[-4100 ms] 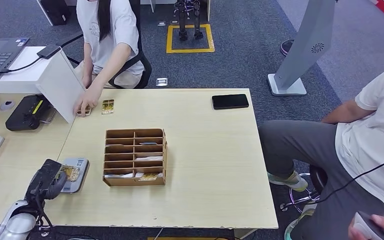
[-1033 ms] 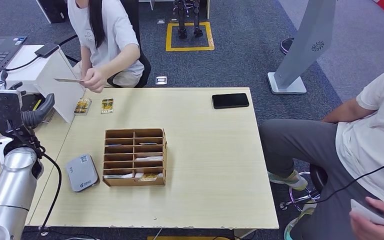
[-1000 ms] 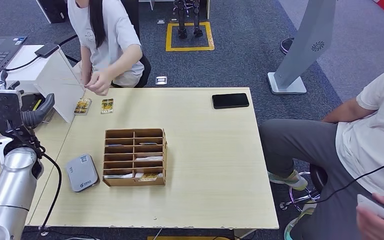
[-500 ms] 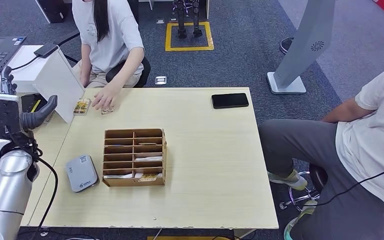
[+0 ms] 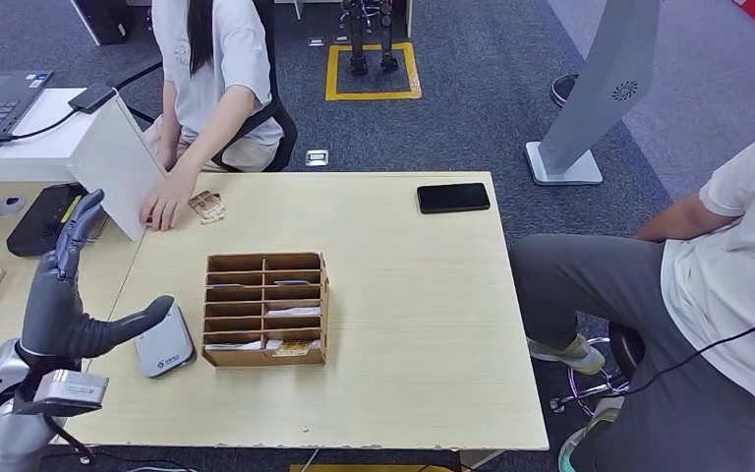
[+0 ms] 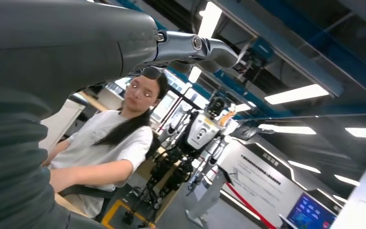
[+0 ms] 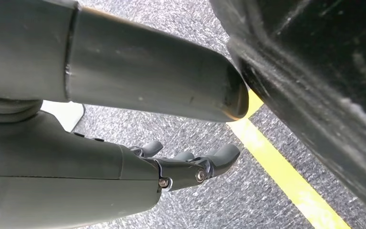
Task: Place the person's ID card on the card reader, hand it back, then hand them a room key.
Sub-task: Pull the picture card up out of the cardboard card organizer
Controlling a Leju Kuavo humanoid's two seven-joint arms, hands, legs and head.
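Left hand rose near the card reader, open, thumb extended over it; person's hand shifted left, beside the fanned cards.

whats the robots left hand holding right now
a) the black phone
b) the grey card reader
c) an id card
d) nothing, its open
d: in the head view the left hand is raised above the table's left edge with fingers spread and nothing in them, while the card reader lies on the table and the phone sits at its far side.
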